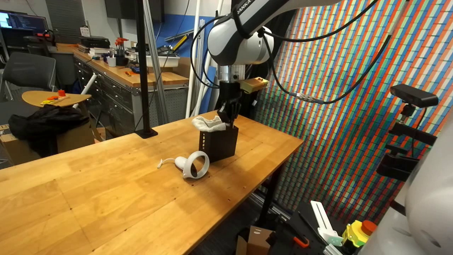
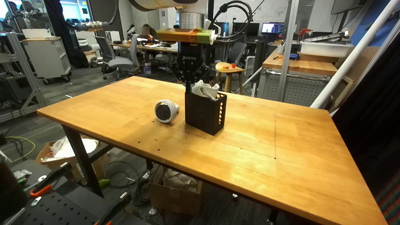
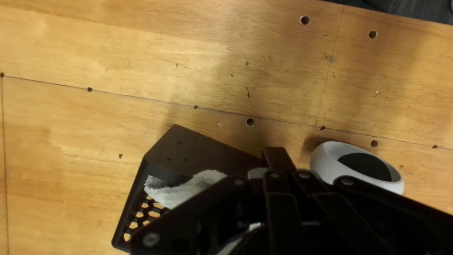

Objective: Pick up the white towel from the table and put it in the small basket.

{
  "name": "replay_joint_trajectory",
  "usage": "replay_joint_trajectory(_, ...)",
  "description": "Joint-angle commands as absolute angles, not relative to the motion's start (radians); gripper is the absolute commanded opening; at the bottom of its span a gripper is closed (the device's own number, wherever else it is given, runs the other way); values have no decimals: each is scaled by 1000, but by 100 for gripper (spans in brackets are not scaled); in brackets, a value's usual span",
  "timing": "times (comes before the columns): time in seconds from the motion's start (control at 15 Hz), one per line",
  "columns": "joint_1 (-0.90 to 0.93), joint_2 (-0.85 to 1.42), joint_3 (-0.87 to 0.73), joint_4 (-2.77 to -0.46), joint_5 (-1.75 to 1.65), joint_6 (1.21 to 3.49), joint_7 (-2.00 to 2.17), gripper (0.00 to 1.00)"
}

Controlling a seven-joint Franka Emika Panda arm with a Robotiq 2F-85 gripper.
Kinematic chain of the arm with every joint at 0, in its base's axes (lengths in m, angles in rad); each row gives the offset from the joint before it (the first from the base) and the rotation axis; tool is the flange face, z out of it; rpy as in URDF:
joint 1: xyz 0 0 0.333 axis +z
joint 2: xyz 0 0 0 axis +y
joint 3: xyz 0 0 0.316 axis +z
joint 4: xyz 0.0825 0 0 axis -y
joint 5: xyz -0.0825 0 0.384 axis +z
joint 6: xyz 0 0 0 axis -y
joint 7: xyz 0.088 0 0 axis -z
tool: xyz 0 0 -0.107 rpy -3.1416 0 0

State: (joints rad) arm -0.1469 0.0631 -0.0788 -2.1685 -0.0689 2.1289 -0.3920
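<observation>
In both exterior views the small basket (image 1: pixel 220 146) (image 2: pixel 201 113), black with perforated sides, stands upright on the wooden table (image 1: pixel 106 202) (image 2: pixel 290 140). The white towel (image 1: pixel 207 124) (image 2: pixel 203 90) is bunched in its opening and sticks up over the rim. My gripper (image 1: pixel 231 124) (image 2: pixel 188 88) points straight down at the basket's edge, beside the cloth, its fingers together. In the wrist view the gripper (image 3: pixel 277 159) covers part of the basket (image 3: pixel 194 152) and of the towel (image 3: pixel 177 193); no cloth shows between the fingertips. Whether they touch the rim, I cannot tell.
A white ring-shaped controller (image 1: pixel 180 162) (image 2: pixel 173 107) (image 3: pixel 327 159) with a short strap lies on the table close to the basket. A black post (image 1: pixel 141 71) rises from the table's far edge. Behind it is a cluttered workbench (image 1: pixel 106 69).
</observation>
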Motion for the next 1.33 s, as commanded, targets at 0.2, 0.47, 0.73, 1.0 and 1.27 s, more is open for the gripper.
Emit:
replay_joint_trajectory(0.2,-142,89,-91,-2142,-83,2166,-405,0)
replay_joint_trajectory(0.47,-139,79,-91,-2129,-109,2174,-401,0)
replay_joint_trajectory(0.73,-139,77,-90,-2115,-149,2207,-410,0)
replay_joint_trajectory(1.0,-139,96,-86,-2099,-132,2241,-430,0)
replay_joint_trajectory(1.27,-138,122,-81,-2095,-114,2264,-441,0)
